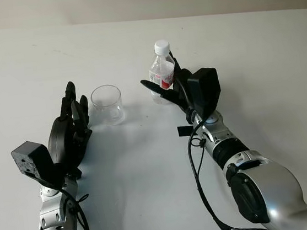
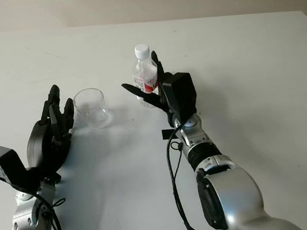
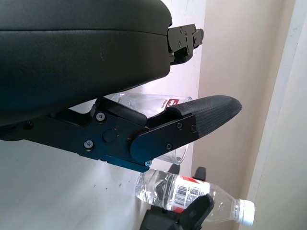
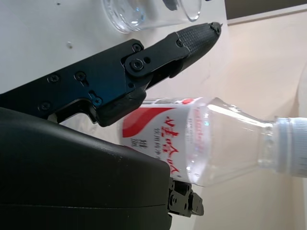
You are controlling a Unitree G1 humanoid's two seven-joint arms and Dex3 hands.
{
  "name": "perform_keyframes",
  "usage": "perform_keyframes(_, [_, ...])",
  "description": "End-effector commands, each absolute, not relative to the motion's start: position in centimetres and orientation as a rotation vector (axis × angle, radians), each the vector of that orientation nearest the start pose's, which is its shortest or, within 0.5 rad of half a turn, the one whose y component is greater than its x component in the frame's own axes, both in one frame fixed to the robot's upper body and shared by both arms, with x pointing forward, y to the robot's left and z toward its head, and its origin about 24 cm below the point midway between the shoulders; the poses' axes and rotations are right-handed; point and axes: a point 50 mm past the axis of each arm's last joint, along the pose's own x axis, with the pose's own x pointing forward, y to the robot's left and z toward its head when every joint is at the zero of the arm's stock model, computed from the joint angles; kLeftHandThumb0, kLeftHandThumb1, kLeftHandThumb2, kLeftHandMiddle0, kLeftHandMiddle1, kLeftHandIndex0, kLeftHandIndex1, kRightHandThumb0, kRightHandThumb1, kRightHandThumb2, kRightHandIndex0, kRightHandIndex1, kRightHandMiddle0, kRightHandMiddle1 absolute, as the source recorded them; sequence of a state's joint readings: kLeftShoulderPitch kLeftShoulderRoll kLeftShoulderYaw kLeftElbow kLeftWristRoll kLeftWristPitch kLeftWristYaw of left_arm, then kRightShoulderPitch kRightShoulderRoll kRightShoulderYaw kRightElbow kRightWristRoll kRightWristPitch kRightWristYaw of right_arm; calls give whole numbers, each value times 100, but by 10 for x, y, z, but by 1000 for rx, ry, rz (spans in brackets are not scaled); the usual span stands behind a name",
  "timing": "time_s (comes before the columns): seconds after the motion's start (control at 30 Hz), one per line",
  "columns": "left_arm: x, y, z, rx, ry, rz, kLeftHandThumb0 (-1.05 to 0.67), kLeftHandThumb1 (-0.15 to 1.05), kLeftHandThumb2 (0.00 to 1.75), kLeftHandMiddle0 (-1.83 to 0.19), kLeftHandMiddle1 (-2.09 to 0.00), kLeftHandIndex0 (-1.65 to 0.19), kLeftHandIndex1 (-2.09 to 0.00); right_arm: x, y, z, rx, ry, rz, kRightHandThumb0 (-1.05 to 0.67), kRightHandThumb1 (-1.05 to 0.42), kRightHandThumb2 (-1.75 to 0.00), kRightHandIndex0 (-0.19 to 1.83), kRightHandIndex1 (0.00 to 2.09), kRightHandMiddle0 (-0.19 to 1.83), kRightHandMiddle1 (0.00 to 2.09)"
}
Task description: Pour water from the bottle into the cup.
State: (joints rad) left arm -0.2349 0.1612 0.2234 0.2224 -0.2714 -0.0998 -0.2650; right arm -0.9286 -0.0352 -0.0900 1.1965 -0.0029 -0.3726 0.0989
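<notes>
The bottle point(image 1: 162, 72) stands upright on the table point(image 1: 258, 64), white cap uppermost, nearer the far edge than the near edge and roughly midway between the left and right edges. Its long axis is vertical.

The right hand point(image 1: 168, 89) is at the height of the bottle's label, on its right side. One finger point(image 1: 156, 89) crosses in front of the lower body; the palm shell sits just beside the label. In the right wrist view the bottle point(image 4: 201, 143) lies between finger and palm, but firm contact on both sides cannot be confirmed. Treat the hand as open around the bottle, not yet gripping.

The cup point(image 1: 107, 104) stands upright, mouth up, to the left of the bottle and apart from it. The left hand point(image 1: 70, 127) is open, holding nothing, just beside the cup on its left side.

Judgement: the right hand is the nearer to the bottle and must close before any lift. The pour then travels leftward toward the cup
</notes>
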Motion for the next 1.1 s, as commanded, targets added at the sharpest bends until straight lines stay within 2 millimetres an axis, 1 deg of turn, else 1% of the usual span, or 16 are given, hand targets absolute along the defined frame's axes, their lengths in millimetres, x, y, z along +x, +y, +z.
perform_keyframes(0.0, [290,214,71,-131,-161,-61,-81,105,76,7,-5,13,-6,394,-93,105,-50,-105,227,-66,-85,-5,-11,5,6,15])
perform_keyframes(0.03, [290,214,71,-133,-161,-60,-81,105,75,6,-5,12,-6,395,-93,106,-63,-105,209,-65,-84,-5,-4,11,11,26])
perform_keyframes(0.07, [290,214,71,-135,-161,-57,-81,105,75,6,-6,12,-7,396,-92,107,-78,-103,188,-64,-84,-5,-3,29,2,63])
perform_keyframes(0.1, [289,214,71,-136,-160,-55,-81,105,75,6,-6,12,-7,396,-92,108,-86,-99,171,-62,-83,-5,-9,77,-8,108])
perform_keyframes(0.13, [289,214,71,-135,-160,-54,-81,105,75,6,-6,12,-7,397,-92,108,-99,-97,157,-58,-83,-5,-14,140,-13,154])
perform_keyframes(0.17, [288,214,71,-134,-158,-52,-81,105,75,6,-6,12,-7,398,-92,109,-121,-95,144,-56,-83,-5,-16,169,-16,179])
perform_keyframes(0.2, [288,214,71,-132,-157,-51,-81,105,75,6,-5,12,-6,398,-91,110,-151,-94,134,-54,-84,-6,-14,189,-11,194])
perform_keyframes(0.23, [287,214,71,-131,-155,-49,-80,105,75,6,-5,12,-6,399,-91,110,-178,-95,128,-49,-85,-6,-5,201,1,203])
perform_keyframes(0.3, [287,214,71,-130,-155,-46,-80,105,75,6,-5,12,-6,399,-91,111,-197,-92,134,-40,-88,-6,11,207,19,208])
perform_keyframes(0.37, [287,214,71,-130,-153,-42,-80,105,75,6,-6,12,-6,399,-91,110,-199,-83,155,-30,-93,-6,38,209,40,209])
perform_keyframes(0.47, [287,214,71,-129,-155,-42,-80,105,75,6,-5,12,-6,399,-91,108,-211,-65,192,-26,-99,-6,67,209,57,209])
perform_keyframes(0.63, [288,213,71,-131,-157,-46,-80,105,75,6,-5,12,-6,399,-92,104,-234,-24,254,-26,-102,-5,93,209,76,209])
perform_keyframes(0.87, [288,213,70,-136,-156,-47,-80,105,75,6,-5,12,-6,398,-90,102,-295,-18,330,-34,-99,-4,95,209,90,209])
perform_keyframes(0.97, [288,213,70,-132,-156,-46,-80,105,75,6,-5,12,-6,398,-89,103,-303,-20,325,-39,-97,-5,79,209,78,209])
perform_keyframes(1.0, [288,213,70,-132,-155,-45,-80,105,76,6,-5,12,-6,399,-89,104,-330,-30,307,-39,-97,-5,72,209,71,209])
perform_keyframes(1.07, [288,214,70,-132,-156,-45,-80,105,76,6,-5,12,-6,400,-86,107,-394,-57,269,-37,-98,-6,68,209,65,209])
